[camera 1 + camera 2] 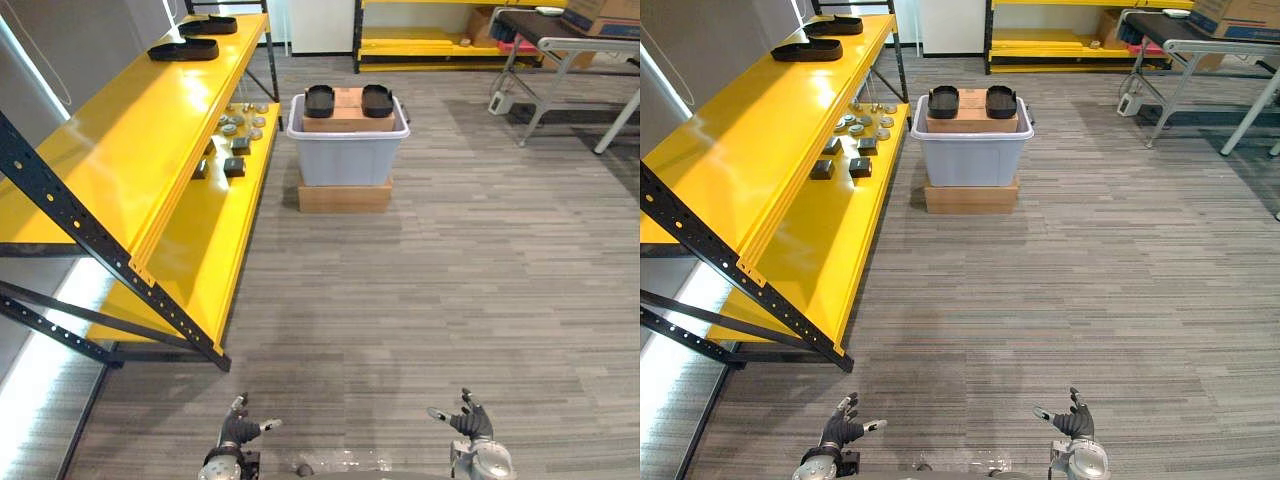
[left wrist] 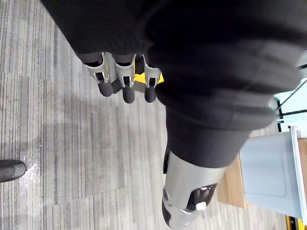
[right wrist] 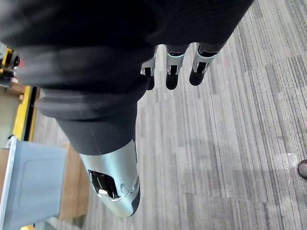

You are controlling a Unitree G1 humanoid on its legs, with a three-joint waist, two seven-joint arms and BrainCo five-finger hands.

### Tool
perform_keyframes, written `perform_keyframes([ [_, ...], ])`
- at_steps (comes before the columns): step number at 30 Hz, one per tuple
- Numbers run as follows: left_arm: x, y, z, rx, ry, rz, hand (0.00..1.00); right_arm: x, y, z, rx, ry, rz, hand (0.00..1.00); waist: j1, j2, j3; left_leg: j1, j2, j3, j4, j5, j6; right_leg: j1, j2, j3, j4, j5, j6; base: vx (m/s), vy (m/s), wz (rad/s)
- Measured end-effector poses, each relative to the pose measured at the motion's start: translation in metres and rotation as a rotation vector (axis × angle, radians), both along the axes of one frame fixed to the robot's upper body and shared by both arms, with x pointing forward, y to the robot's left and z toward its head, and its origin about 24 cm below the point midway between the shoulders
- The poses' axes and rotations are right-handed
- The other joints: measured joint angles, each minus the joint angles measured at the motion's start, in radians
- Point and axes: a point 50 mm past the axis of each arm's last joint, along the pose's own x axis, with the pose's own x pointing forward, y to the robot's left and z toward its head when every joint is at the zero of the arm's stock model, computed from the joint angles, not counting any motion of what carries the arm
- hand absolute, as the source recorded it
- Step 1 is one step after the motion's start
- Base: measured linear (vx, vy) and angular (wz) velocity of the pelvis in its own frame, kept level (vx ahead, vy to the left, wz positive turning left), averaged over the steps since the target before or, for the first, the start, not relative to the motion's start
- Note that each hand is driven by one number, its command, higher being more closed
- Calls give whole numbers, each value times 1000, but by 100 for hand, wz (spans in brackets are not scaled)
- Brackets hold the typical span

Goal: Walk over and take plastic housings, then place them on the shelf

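Two black plastic housings (image 1: pixel 320 100) (image 1: pixel 377 99) lie on a cardboard piece on top of a grey bin (image 1: pixel 347 152) that stands on a brown box far ahead. Two more black housings (image 1: pixel 184 49) (image 1: pixel 209 25) rest on the top board of the yellow shelf (image 1: pixel 120 150) at the left. My left hand (image 1: pixel 238 430) and right hand (image 1: pixel 470 421) hang low at the near edge, both open with relaxed fingers and nothing in them. Both are far from the bin.
The shelf's lower board (image 1: pixel 215 235) holds several small round and square parts (image 1: pixel 236 130). A table on metal legs (image 1: pixel 560 60) stands at the back right, with boxes on it. Another yellow rack (image 1: pixel 430 40) lines the back wall. Grey plank floor (image 1: pixel 420 300) lies between me and the bin.
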Motion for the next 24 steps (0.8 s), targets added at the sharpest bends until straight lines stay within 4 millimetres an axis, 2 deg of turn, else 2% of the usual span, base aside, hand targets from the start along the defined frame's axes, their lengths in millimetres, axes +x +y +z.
perform_keyframes([
  [6, -1, 3, 1, 4, -3, 19, 0, -6, -2, -2, -2, 22, -13, 0, -1, 4, -3, -28, 1, 11, -3, -6, -2, -37, 2, 1, 0, -4, 4, -53, -17, -6],
  [11, 1, 15, 6, 23, -31, 76, 0, -5, -12, 1, -24, 19, -60, 0, 0, 4, -3, -56, 1, 24, 34, -28, 17, -52, 2, 14, 0, -3, 2, 80, 3, -8],
  [16, 12, 17, 13, 26, -87, 104, 0, 17, -20, 10, -52, -34, -48, 0, 3, 12, 1, -112, 4, 67, 160, -122, 29, -72, -2, 52, 11, -17, 23, 116, 41, -25],
  [18, 19, 16, 19, 24, -123, 101, 0, 25, -22, 14, -53, -61, -60, 0, 3, 20, 9, -133, 3, 74, 213, -165, 42, -98, -8, 62, 67, -54, 36, 116, 88, -23],
  [19, 23, 16, 23, 23, -148, 99, 0, 28, -25, 16, -52, -74, -82, 0, 3, 26, 15, -143, -4, 87, 257, -205, 52, -142, -22, 66, 180, -111, 62, 92, 103, -19],
  [21, 26, 16, 25, 24, -162, 97, 0, 29, -28, 17, -54, -79, -91, 0, 2, 35, 32, -138, -10, 94, 286, -245, 64, -202, -36, 65, 348, -158, 104, 65, 110, -17],
  [23, 27, 20, 26, 37, -166, 95, 0, 26, -25, 15, -50, -65, -94, 0, -2, 34, 53, -86, -31, 80, 303, -292, 96, -357, -72, 38, 712, -175, 101, 205, 131, 3],
  [24, 26, 21, 26, 41, -162, 96, 0, 24, -25, 14, -51, -57, -95, 0, -4, 31, 57, -74, -33, 79, 309, -303, 98, -380, -80, 28, 757, -191, 99, 315, 92, 13],
])
